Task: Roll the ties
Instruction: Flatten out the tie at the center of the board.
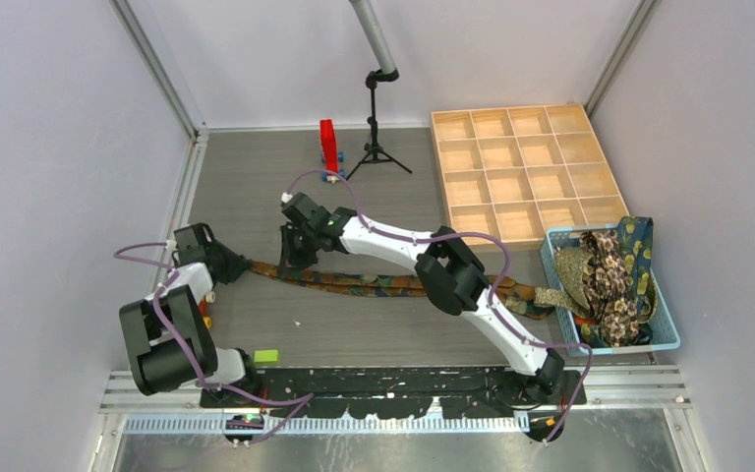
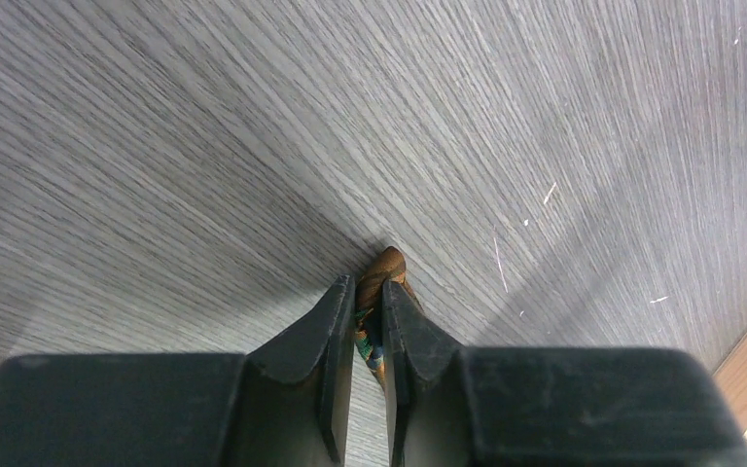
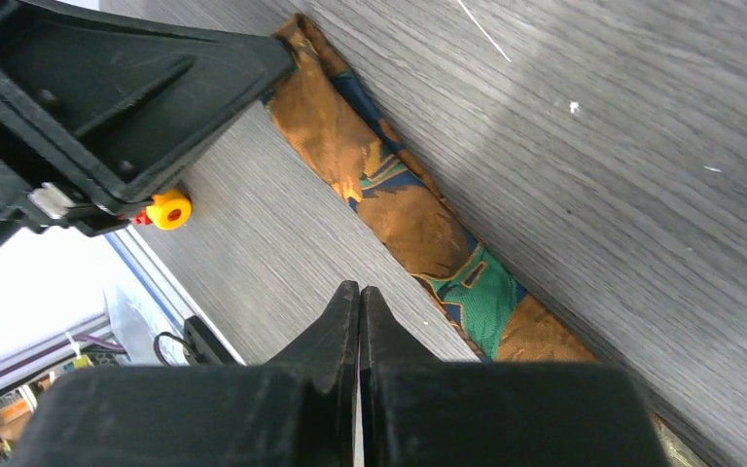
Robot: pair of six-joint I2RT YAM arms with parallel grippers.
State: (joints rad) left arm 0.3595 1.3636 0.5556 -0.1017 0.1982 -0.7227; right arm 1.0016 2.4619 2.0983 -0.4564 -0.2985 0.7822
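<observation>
Logged one long tie [image 1: 374, 284], brown-orange with teal and navy figures, stretched flat across the grey table [image 1: 256, 187] from the left side toward the light blue basket [image 1: 639, 348] at the right edge. Could not settle the far end: over the basket rim or stopped short of it.

Found the narrow left end pinched in the left claw [image 2: 368, 292]. Jaws nearly together, patterned cloth filling the slit between them, brown tip poking out past the fingertips onto the table.

Found the right claw [image 3: 360, 290] clenched tight, fingers pressed together with nothing between, set just beside the same tie and near the left claw. Could not tell about contact between those fingertips and the table.

From the right wrist, saw the tie passing diagonally alongside the closed fingers, then disappearing under the black body of the left claw. Noted a small yellow wheel of a red toy on the table beyond that body.

Counted other ties [image 1: 605, 280] heaped in the basket: spotted tan, paisley, and one navy with yellow figures draped at the back right corner.

Marked a wooden tray [image 1: 511, 109] of square compartments just behind the basket, at the far right of the table. Spotted a red block [image 1: 328, 146] and a black stand [image 1: 377, 138] side by side at the far middle. Spotted a green block [image 1: 266, 356] at the near edge, by the left arm's base.
</observation>
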